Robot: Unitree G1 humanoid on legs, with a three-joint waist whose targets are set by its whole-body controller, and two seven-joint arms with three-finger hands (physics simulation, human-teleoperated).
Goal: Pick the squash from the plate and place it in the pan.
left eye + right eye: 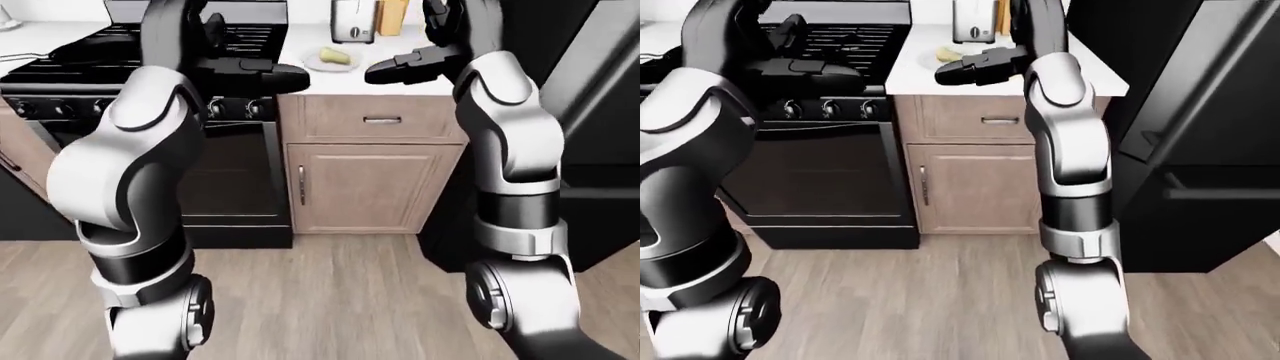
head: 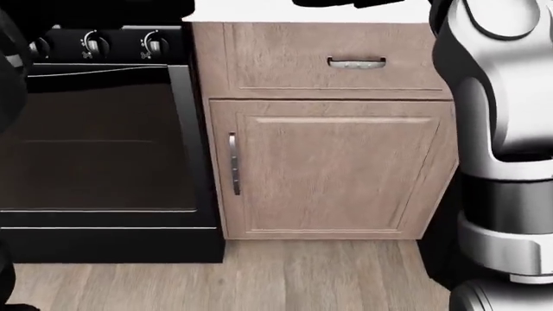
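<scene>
Right black three-finger hand (image 1: 408, 65) hovers empty, fingers loosely spread, over the white counter (image 1: 300, 75); left hand's (image 1: 262, 71) grip cannot be told.
Pale yellow-green squash (image 1: 334, 55) lies on the round white plate (image 1: 350, 64) near the counter's far edge; silver toaster (image 1: 352, 20) just beyond; black gas stove (image 1: 100, 52) left.

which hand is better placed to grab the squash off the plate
Right, most likely. In the left-eye view the right hand hangs open just right of the pale yellow-green squash on its white plate, while the left hand sits over the black stove.
</scene>
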